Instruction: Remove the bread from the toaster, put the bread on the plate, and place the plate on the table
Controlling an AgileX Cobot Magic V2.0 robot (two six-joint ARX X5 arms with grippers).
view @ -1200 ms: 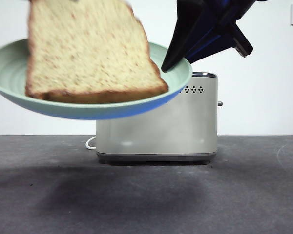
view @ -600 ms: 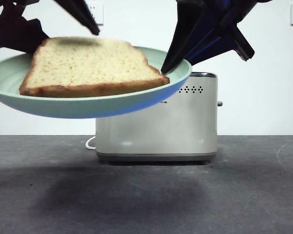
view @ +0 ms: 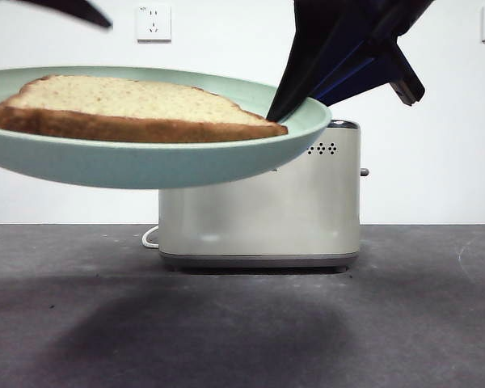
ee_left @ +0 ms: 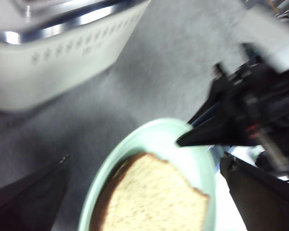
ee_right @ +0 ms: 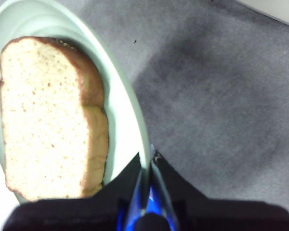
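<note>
The bread (view: 129, 101) lies flat in the pale green plate (view: 145, 162), which hangs in the air in front of the cream toaster (view: 267, 210), well above the table (view: 242, 323). My right gripper (view: 276, 111) is shut on the plate's right rim; its wrist view shows the jaws (ee_right: 147, 166) clamped on the rim (ee_right: 130, 110) beside the bread (ee_right: 43, 120). My left gripper (ee_left: 144, 160) is open and empty above the bread (ee_left: 154, 202) and plate (ee_left: 154, 132). It shows only as a black tip (view: 73, 10) at the front view's top left.
The toaster's lever (view: 363, 172) sticks out on its right side and a white cord (view: 149, 237) runs out at its left base. Wall sockets (view: 153, 22) sit on the white wall behind. The toaster (ee_left: 53, 67) also shows in the left wrist view.
The bread went from standing tilted on the plate to lying flat in it. My left gripper let go of it and rose away to the upper left. The plate levelled out.
</note>
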